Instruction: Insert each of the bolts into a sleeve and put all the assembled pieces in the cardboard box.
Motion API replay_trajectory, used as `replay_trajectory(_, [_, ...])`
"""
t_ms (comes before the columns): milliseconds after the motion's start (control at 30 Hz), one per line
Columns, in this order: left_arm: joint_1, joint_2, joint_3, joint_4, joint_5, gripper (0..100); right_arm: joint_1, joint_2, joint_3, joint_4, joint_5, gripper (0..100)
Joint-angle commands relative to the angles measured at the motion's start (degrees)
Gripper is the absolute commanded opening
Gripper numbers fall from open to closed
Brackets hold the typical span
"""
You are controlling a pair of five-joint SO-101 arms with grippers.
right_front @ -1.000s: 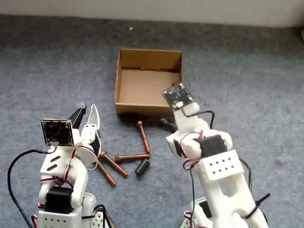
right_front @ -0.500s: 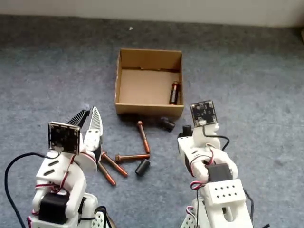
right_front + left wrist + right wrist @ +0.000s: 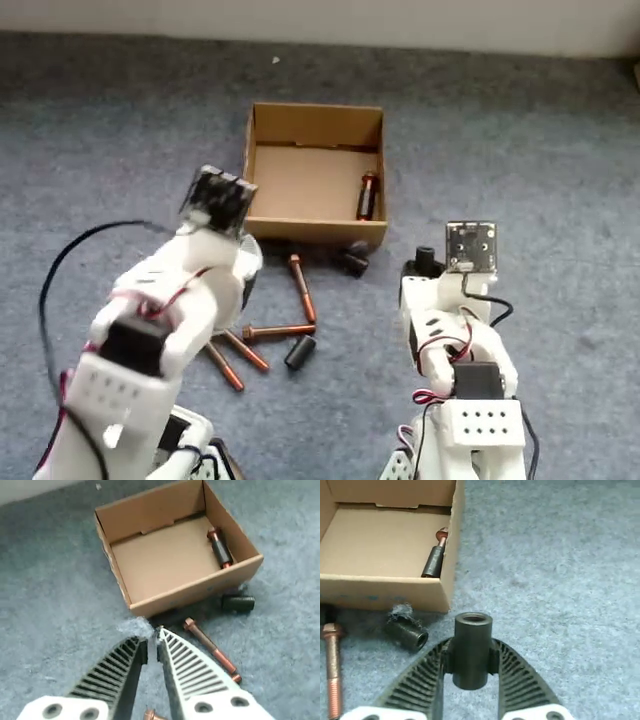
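Observation:
The cardboard box (image 3: 313, 112) sits at the back centre with one assembled bolt-and-sleeve piece (image 3: 367, 196) lying along its right wall. My right gripper (image 3: 470, 647) is shut on a black sleeve (image 3: 471, 630) held upright, right of the box's front corner (image 3: 425, 263). My left gripper (image 3: 152, 639) is shut and holds nothing, hovering above the carpet just in front of the box (image 3: 195, 587). Several copper bolts lie loose in front of the box, one (image 3: 301, 288) pointing at it and another (image 3: 279, 330) crosswise. Two black sleeves rest on the carpet, one (image 3: 352, 260) by the box and one (image 3: 300, 351) nearer the arms.
Grey carpet covers the whole floor, with open room left and right of the box. The left arm (image 3: 170, 310) hangs over part of the bolt pile. A pale wall edge runs along the back.
The right arm pulled back from over the box, where the assembled piece now lies. The left arm swung forward toward the box and its open fingers shut.

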Motion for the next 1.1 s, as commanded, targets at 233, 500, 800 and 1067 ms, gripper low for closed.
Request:
replay_trajectory(233, [2.59,39.87,-16.13,3.08,14.95,19,1.80,-1.27,-0.40,-1.54,-0.70,0.5])
replay_trajectory(500, [2.59,58.42,-25.80,2.81,18.37,19,1.54,-1.27,-0.40,-1.54,-0.44,0.5])
replay_trajectory(800, [5.23,69.93,-33.36,2.64,18.37,19,1.45,-1.27,-0.40,-1.54,-0.35,0.5])
replay_trajectory(1067, [7.25,73.54,-33.63,2.64,18.37,19,1.45,-1.27,-0.40,-1.54,-0.35,0.5])
